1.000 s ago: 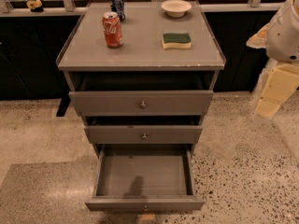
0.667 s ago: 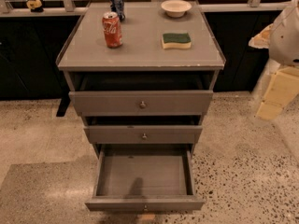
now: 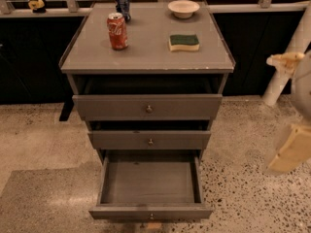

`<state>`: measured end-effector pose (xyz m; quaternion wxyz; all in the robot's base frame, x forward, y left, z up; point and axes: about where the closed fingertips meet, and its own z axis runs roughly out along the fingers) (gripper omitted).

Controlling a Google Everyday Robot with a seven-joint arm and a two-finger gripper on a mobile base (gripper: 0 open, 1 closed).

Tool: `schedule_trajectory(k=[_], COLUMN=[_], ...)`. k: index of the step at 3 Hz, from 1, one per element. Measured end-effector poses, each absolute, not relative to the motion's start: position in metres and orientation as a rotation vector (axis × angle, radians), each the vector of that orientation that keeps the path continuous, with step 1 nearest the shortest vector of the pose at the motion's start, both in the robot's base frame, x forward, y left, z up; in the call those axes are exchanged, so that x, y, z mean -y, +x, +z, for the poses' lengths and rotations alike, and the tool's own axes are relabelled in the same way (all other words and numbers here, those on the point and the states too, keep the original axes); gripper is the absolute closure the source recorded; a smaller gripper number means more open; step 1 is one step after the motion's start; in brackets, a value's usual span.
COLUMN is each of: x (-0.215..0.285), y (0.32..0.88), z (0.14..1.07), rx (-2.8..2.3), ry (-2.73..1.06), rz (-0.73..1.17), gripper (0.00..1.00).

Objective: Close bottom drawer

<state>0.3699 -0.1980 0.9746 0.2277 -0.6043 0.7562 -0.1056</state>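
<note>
The bottom drawer of the grey three-drawer cabinet stands pulled far out. Its bare grey inside is empty, and a small round knob sits on its flat front. The middle drawer and the top drawer are each pulled out a little. My gripper shows as cream parts at the right edge of the camera view. It hangs to the right of the cabinet, higher than the cabinet top, and touches nothing.
On the cabinet top stand a red cola can, a blue can, a white bowl and a green-and-yellow sponge. A white pole leans at the right. Speckled floor surrounds the cabinet.
The arm and gripper at the right edge have moved a little at about the same height. The drawers and the things on top have not moved.
</note>
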Motion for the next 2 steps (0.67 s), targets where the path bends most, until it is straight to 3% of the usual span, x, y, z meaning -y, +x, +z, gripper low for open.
schedule_trajectory(k=[2], x=[0.196], y=[0.359], z=[0.831], rx=[-2.17], ry=[-1.626], rz=[-0.245], gripper=[0.0])
